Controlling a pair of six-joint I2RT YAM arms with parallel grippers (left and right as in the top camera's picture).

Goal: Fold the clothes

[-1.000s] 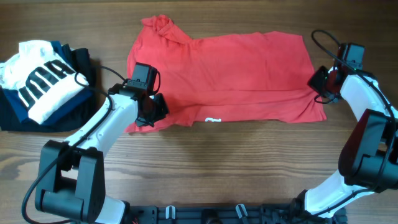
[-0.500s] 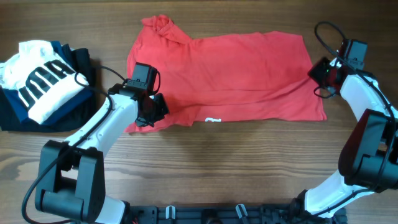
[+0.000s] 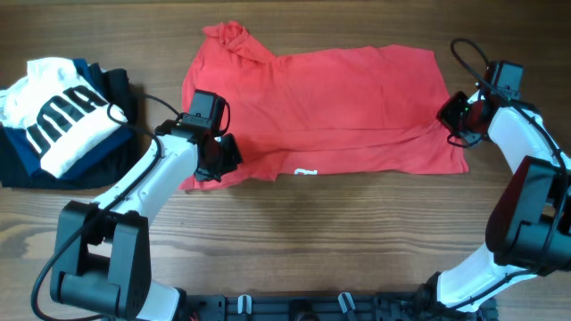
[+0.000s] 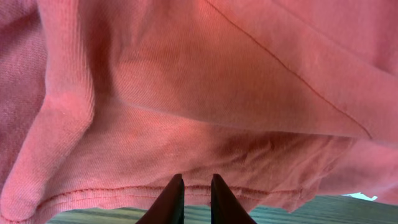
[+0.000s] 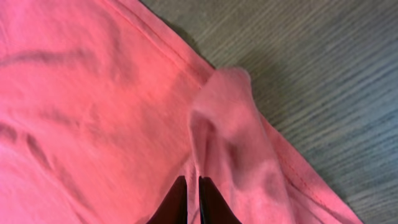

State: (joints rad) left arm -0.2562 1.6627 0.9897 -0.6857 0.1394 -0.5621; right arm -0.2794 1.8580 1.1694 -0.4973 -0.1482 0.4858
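The clothes, a red T-shirt [image 3: 330,98], lie spread across the wooden table [image 3: 312,232] with a bunched bit at the top left. My left gripper [image 3: 217,160] sits at the shirt's lower left edge. In the left wrist view its fingertips [image 4: 197,180] stand narrowly apart over the stitched hem of the shirt [image 4: 205,93], with cloth between them. My right gripper [image 3: 449,118] is at the shirt's right edge. In the right wrist view it [image 5: 192,180] is shut on a raised ridge of the red cloth [image 5: 93,93].
A pile of other garments [image 3: 53,116] lies at the far left, a white one with black block letters on top of dark ones. A small white label [image 3: 306,172] shows at the shirt's lower edge. Bare wood lies in front of the shirt.
My right gripper went up along the shirt's right edge, then came back down and slightly left, drawing the cloth there with it. The left arm has not moved.
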